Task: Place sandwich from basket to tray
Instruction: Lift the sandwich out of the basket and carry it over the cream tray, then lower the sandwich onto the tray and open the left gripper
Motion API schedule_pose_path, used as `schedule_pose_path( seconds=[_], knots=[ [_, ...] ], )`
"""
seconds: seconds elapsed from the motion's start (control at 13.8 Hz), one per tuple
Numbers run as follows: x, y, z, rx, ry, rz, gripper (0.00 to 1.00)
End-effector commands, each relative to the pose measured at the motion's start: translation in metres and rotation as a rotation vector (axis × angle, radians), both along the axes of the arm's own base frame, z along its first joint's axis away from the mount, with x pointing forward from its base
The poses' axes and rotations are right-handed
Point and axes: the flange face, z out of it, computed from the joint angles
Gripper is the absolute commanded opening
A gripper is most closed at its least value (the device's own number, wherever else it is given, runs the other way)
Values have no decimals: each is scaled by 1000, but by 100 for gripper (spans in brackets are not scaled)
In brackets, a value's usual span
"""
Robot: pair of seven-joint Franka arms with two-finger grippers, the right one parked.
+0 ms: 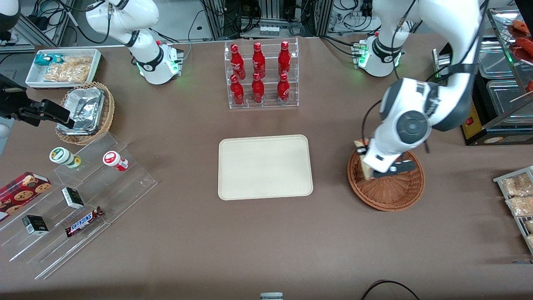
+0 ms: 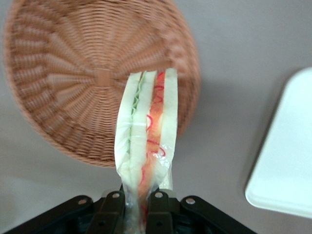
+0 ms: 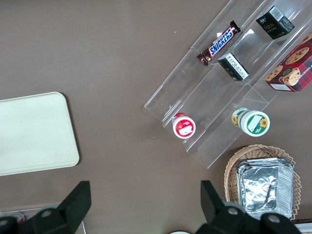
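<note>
The gripper (image 2: pixel 137 207) hangs above the wicker basket (image 2: pixel 63 68), its fingers (image 2: pixel 111 210) pinching the sandwich (image 2: pixel 145 136) by one end, so the wedge juts out clear of the weave. The cream tray (image 2: pixel 287 156) lies off to one side on the counter (image 2: pixel 234 58). Carry it level and slowly, since the soft bread could slip or bend; lower it close over the tray before letting go.

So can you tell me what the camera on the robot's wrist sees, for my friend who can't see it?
The gripper is pinching a wrapped sandwich by its narrow end, held up above a round brown woven basket that has nothing else in it. A corner of the cream tray lies on the brown table beside the basket.
</note>
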Motion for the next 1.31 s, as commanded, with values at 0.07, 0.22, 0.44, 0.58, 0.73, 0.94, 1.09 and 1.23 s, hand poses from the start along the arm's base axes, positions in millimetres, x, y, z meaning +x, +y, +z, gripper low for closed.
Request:
schedule_pose_path(
  seconds=[0.07,0.22,0.44,0.58,0.73,0.94,1.09,1.23],
  knots=[
    [21,-86,-14,-21,-15,-80,6],
    [21,-130,-28,-25,-22,-18,6],
    [12,-190,-46,-16,-44,15,5],
    [6,-223,-61,-10,-55,41,5],
    [-1,-256,-73,-23,-87,66,5],
    [-24,-296,-91,-48,-131,74,5],
    [-32,-312,-98,-52,-143,76,5],
    [-36,-319,-100,-52,-144,79,5]
  ],
)
